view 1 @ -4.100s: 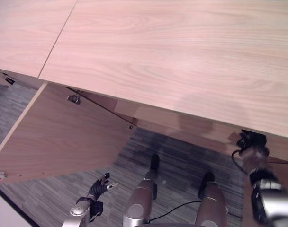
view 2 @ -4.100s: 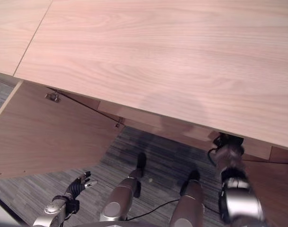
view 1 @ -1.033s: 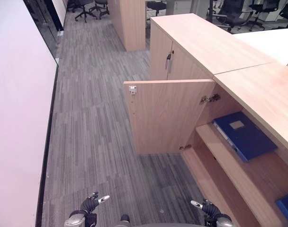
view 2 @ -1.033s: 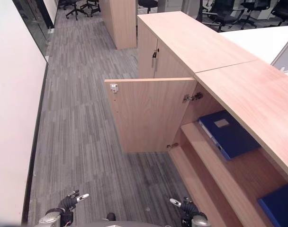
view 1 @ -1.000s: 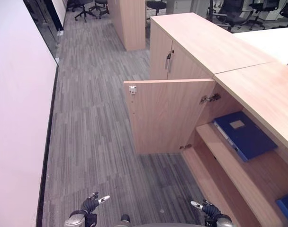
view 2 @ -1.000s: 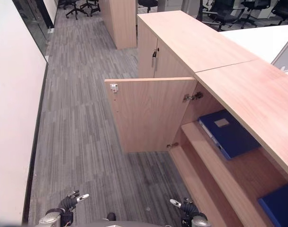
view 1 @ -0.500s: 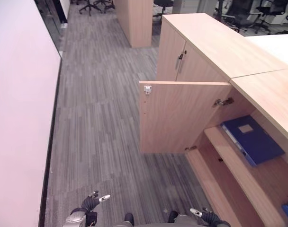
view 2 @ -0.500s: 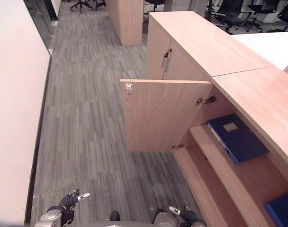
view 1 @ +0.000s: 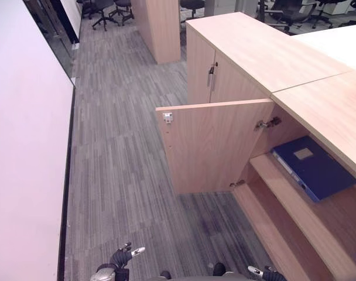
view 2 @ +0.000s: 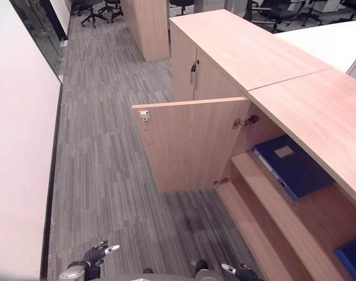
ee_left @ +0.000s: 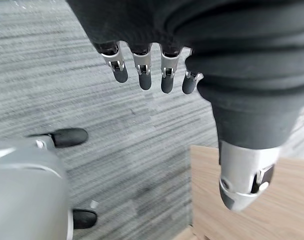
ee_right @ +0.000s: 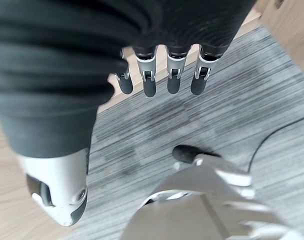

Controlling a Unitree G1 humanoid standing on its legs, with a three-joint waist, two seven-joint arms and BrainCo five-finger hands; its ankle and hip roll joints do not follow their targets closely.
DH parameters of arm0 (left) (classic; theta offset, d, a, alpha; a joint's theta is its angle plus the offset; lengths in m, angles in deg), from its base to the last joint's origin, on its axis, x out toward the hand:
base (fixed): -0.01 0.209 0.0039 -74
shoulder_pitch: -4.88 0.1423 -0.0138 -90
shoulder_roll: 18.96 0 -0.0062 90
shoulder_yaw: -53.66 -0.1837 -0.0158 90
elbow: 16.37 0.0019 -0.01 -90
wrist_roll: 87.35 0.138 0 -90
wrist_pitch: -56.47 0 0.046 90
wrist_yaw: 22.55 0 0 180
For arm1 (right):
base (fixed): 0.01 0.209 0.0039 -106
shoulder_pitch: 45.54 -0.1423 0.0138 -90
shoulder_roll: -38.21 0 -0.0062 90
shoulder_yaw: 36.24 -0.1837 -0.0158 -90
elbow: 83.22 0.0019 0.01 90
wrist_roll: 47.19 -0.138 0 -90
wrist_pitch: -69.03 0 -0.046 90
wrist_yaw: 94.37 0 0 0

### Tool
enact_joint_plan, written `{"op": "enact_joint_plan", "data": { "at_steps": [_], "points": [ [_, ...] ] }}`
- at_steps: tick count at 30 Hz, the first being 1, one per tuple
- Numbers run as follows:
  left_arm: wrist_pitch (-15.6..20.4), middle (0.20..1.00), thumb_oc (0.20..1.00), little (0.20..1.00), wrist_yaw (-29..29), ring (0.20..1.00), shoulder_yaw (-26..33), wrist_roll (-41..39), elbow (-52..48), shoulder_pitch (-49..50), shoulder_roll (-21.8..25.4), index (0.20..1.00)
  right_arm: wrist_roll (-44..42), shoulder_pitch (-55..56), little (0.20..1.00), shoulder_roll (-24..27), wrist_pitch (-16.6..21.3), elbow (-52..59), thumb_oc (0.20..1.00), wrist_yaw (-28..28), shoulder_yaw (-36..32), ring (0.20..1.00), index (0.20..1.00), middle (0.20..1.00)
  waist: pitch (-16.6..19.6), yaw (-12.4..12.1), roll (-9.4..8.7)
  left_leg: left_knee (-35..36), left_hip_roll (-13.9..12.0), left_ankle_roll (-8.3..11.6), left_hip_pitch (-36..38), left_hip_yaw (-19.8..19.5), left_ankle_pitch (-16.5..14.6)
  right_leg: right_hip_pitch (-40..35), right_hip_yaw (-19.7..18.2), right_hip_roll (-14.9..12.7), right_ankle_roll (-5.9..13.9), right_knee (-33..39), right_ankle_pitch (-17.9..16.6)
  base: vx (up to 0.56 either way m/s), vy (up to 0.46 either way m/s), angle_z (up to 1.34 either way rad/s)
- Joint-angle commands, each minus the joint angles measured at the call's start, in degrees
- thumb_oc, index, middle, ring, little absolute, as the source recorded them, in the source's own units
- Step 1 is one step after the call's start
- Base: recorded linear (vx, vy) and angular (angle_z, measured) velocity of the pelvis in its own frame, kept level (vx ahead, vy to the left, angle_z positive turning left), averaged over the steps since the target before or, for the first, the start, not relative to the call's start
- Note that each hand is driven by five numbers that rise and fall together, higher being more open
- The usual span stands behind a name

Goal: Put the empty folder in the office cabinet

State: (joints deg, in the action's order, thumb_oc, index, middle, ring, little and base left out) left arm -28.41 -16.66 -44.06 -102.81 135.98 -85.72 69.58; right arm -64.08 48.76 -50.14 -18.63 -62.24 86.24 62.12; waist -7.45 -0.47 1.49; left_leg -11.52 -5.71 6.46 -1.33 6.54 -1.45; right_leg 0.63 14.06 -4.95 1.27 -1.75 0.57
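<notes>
Ahead of my right hand [view 2: 235,270], the blue folder [view 2: 290,164] already lies inside the open cabinet [view 2: 266,193]. Both it and my left hand [view 1: 123,259] hang slack-fingered and empty. I'd swing the door [view 2: 192,143] shut gently.

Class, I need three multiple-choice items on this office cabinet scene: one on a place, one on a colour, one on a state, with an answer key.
1. Where does the folder lie?
A. on the floor
B. on a shelf inside the cabinet
C. on the cabinet's top

2. What colour is that folder?
A. blue
B. red
C. green

3. How is the cabinet door in front of it?
A. shut
B. missing
C. swung open

Key: 1 B, it lies flat on the upper shelf behind the door; 2 A, its cover is dark blue; 3 C, the door stands out over the carpet with its hinges showing.
</notes>
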Motion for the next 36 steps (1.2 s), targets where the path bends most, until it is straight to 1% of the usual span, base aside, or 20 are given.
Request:
{"op": "enact_joint_plan", "data": {
  "at_steps": [1, 3, 4, 5, 6, 7, 9, 10, 12, 15, 17, 19, 20, 22, 25, 26, 27, 32, 35, 36],
  "points": [
    [1.18, 1.0, 1.0, 1.0, 0.2, 1.0, -0.81, -1.57, -1.91, 0.44, 0.32, 1.0, -0.38, -0.47, 1.0, 2.37, 0.83, -1.96, 1.0, 0.18, -0.57, 1.0, 1.0, 1.0, -0.88, 0.55, -0.7, -8.34, -3.24, 2.27, -2.78, 1.1, 3.12, -5.46, -2.33, -1.22, 2.98, 0.25, 4.6, 0.08, -0.011, -0.29],
    [1.26, 1.0, 1.0, 1.0, 0.3, 1.0, -0.89, -1.9, -2.01, 0.38, 0.05, 1.0, -0.41, -0.35, 1.0, 3.03, 0.77, -2.0, 1.0, 0.17, -1.01, 1.0, 1.0, 1.0, -0.82, 0.55, -0.63, -5.47, -5.07, 2.29, -3.21, 1.33, 3.95, -6.22, -2.37, -1.68, 3.52, 0.88, 4.85, 0.09, 0.048, -0.23],
    [1.19, 1.0, 1.0, 1.0, 0.41, 1.0, -1.07, -1.38, -1.8, 0.59, 0.1, 1.0, -0.08, -0.19, 1.0, 3.41, 0.77, -1.99, 1.0, 0.26, -1.22, 1.0, 1.0, 1.0, -0.22, 0.44, -0.59, -0.85, -5.66, 1.9, -2.56, 0.88, 2.97, -6.27, -2.49, -1.96, 4.04, 1.0, 4.91, 0.16, 0.095, -0.05],
    [1.26, 1.0, 1.0, 1.0, 0.33, 1.0, -1.26, -1.22, -1.67, 0.67, 0.09, 1.0, 0.18, -0.18, 1.0, 3.57, 0.72, -2.05, 1.0, 0.34, -1.2, 1.0, 1.0, 1.0, 0.03, -0.02, -0.29, 2.65, -5.53, 1.89, -2.57, -0.63, 3.5, -6.36, -2.92, -1.75, 4.33, 0.94, 5.09, 0.19, 0.105, -0.07],
    [1.33, 1.0, 1.0, 1.0, 0.21, 1.0, -1.54, -1.23, -1.51, 0.66, 0.09, 1.0, 0.39, -0.24, 1.0, 3.74, 0.69, -2.14, 1.0, 0.24, -1.03, 1.0, 1.0, 1.0, 0.16, -0.64, 0.04, 5.17, -5.1, 2.01, -3.12, -3.25, 4.5, -6.56, -3.64, -1.5, 4.43, 0.78, 5.48, 0.12, 0.067, -0.09],
    [1.34, 1.0, 1.0, 1.0, 0.2, 1.0, -1.57, -1.23, -1.49, 0.67, 0.08, 1.0, 0.39, -0.21, 1.0, 3.74, 0.69, -2.13, 1.0, 0.24, -1.04, 1.0, 1.0, 1.0, 0.08, -0.61, -0.01, 5.39, -5.02, 2.03, -2.87, -3.25, 4.56, -6.69, -3.6, -1.57, 4.43, 0.69, 5.65, 0.12, 0.061, -0.03],
    [1.48, 1.0, 1.0, 1.0, -0.1, 1.0, -1.92, -1.93, -1.13, -0.07, -0.05, 1.0, 0.39, -0.91, 1.0, 4.02, 0.78, -2.14, 1.0, -0.04, -0.73, 1.0, 1.0, 1.0, -0.11, -1.5, 0.53, 8.34, -4.36, 2.67, -4.26, -8.95, 6.11, -7.14, -5.17, -1.11, 4.61, 0.39, 6.45, 0.13, 0.072, -0.05],
    [1.69, 1.0, 1.0, 1.0, -0.51, 1.0, -1.8, -2.44, -0.43, -0.78, 0.16, 1.0, 0.29, -1.8, 1.0, 4.39, 0.68, -2.19, 1.0, -0.15, -0.69, 1.0, 1.0, 1.0, -0.42, -2.0, 0.84, 8.55, -3.81, 3.12, -5.54, -12.66, 6.81, -7.39, -6.96, -1.1, 4.9, 0.28, 6.81, 0.11, 0.072, -0.35],
    [1.8, 1.0, 1.0, 1.0, -0.59, 1.0, -1.55, -2.48, 0.14, -0.85, 0.18, 1.0, 0.78, -1.89, 1.0, 4.19, 0.5, -2.39, 1.0, 0.24, -0.6, 1.0, 1.0, 1.0, 0.19, -2.06, 1.18, 9.82, -3.98, 3.43, -4.56, -13.53, 6.45, -7.99, -7.99, -1.35, 5.45, 0.62, 7.01, 0.12, 0.109, -0.6],
    [1.9, 1.0, 1.0, 1.0, -0.65, 1.0, -1.49, -2.14, -0.01, -0.61, 0.31, 1.0, 1.15, -1.59, 1.0, 3.87, 0.34, -2.4, 1.0, 0.53, -0.8, 1.0, 1.0, 1.0, 1.18, -1.98, 1.3, 11.32, -4.02, 3.26, -2.8, -12.49, 5.95, -8.65, -8.39, -2.07, 6.12, 1.11, 6.84, 0.16, 0.153, -0.65],
    [1.98, 1.0, 1.0, 1.0, -0.64, 1.0, -1.43, -1.87, -0.46, -0.44, 0.47, 1.0, 1.34, -1.45, 1.0, 3.35, 0.34, -2.25, 1.0, 0.74, -0.67, 1.0, 1.0, 1.0, 2.04, -1.93, 1.08, 12.38, -3.38, 2.72, -1.31, -12.33, 5.39, -8.57, -9.21, -2.7, 6.55, 0.94, 6.62, 0.15, 0.156, -0.12],
    [2.2, 1.0, 1.0, 1.0, -0.76, 1.0, -1.16, -1.95, -1.05, -0.98, 1.31, 1.0, 1.38, -1.62, 1.0, 2.26, 0.04, -2.24, 1.0, 0.9, -0.46, 1.0, 1.0, 1.0, 2.74, -1.9, 0.2, 13.09, -2.42, 1.45, 0.27, -11.06, 4.47, -8.13, -10.66, -3.85, 7.6, 0.16, 6.16, 0.11, 0.162, -0.06],
    [2.2, 1.0, 1.0, 1.0, -0.76, 1.0, -1.17, -1.96, -1.05, -0.98, 1.33, 1.0, 1.38, -1.62, 1.0, 2.23, 0.04, -2.23, 1.0, 0.89, -0.46, 1.0, 1.0, 1.0, 2.73, -1.98, 0.15, 13.09, -2.39, 1.42, 0.32, -10.97, 4.45, -8.12, -10.74, -3.9, 7.63, 0.15, 6.17, 0.15, 0.233, -0.2],
    [2.75, 1.0, 1.0, 1.0, -1.26, 1.0, -0.25, -3.1, -2.67, -2.16, 2.52, 1.0, 1.13, -1.86, 1.0, 0.68, 0.02, -1.76, 1.0, 1.1, 0.01, 1.0, 1.0, 1.0, 3.46, -2.12, -1.12, 13.09, -0.99, -0.15, 1.23, -8.87, 2.92, -7.64, -12.27, -5.88, 9.32, -0.2, 5.1, 0.13, 0.259, -0.35],
    [3.25, 1.0, 1.0, 1.0, -1.58, 1.0, 0.71, -4.73, -4.83, -3.23, 3.55, 1.0, 1.38, -1.93, 1.0, -0.05, -0.05, -1.47, 1.0, 1.22, 0.23, 1.0, 1.0, 1.0, 3.82, -2.22, -1.91, 13.07, -0.09, -1.11, 1.71, -7.22, 1.91, -7.09, -13.05, -7.16, 10.47, -0.46, 4.14, 0.07, 0.163, -0.25],
    [3.25, 1.0, 1.0, 1.0, -1.58, 1.0, 0.71, -4.73, -4.83, -3.23, 3.55, 1.0, 1.38, -1.93, 1.0, -0.05, -0.05, -1.47, 1.0, 1.22, 0.23, 1.0, 1.0, 1.0, 3.82, -2.23, -1.92, 13.07, -0.09, -1.12, 1.72, -7.22, 1.9, -7.08, -13.06, -7.16, 10.47, -0.46, 4.14, 0.06, 0.153, -0.27],
    [3.73, 1.0, 1.0, 1.0, -1.94, 1.0, 1.53, -6.04, -7.01, -4.37, 4.44, 1.0, 1.33, -2.11, 1.0, -0.6, 0.06, -0.94, 1.0, 1.29, 0.24, 1.0, 1.0, 1.0, 3.98, -2.09, -2.41, 13.05, 0.42, -1.62, 1.98, -6.21, 1.34, -6.6, -13.44, -7.89, 11.27, -0.61, 3.28, 0.05, 0.146, -0.2],
    [4.89, 1.0, 1.0, 1.0, -3.38, 1.0, 3.24, -9.25, -11.1, -9.15, 7.36, 1.0, 1.93, -1.86, 1.0, -1.27, 0.09, -0.24, 1.0, 1.71, 0.83, 1.0, 1.0, 1.0, 4.59, -1.39, -3.4, 13.17, 1.27, -2.31, 2.68, -4.31, 0.17, -5.85, -14.46, -9.23, 12.67, -0.24, 1.33, 0.06, 0.133, -0.21],
    [5.68, 1.0, 1.0, 1.0, -4.35, 1.0, 4.08, -10.76, -11.13, -14.04, 10.59, 1.0, 1.91, -1.12, 1.0, -1.52, 0.32, 0.69, 1.0, 2.02, 1.28, 1.0, 1.0, 1.0, 5.13, -0.27, -4.02, 13.46, 1.64, -2.48, 3.34, -3.24, -0.37, -5.52, -15.33, -9.81, 13.2, 0.18, -0.14, 0.06, 0.084, -0.18],
    [6.08, 1.0, 1.0, 1.0, -4.96, 1.0, 4.41, -11.21, -10.66, -17.68, 13.2, 1.0, 1.88, -0.56, 1.0, -1.51, 0.56, 1.25, 1.0, 2.2, 1.56, 1.0, 1.0, 1.0, 5.54, 0.59, -4.26, 13.62, 1.77, -2.53, 3.79, -2.63, -0.67, -5.33, -15.72, -10.01, 13.49, 0.37, -0.8, 0.07, 0.095, -0.15]
  ]
}}
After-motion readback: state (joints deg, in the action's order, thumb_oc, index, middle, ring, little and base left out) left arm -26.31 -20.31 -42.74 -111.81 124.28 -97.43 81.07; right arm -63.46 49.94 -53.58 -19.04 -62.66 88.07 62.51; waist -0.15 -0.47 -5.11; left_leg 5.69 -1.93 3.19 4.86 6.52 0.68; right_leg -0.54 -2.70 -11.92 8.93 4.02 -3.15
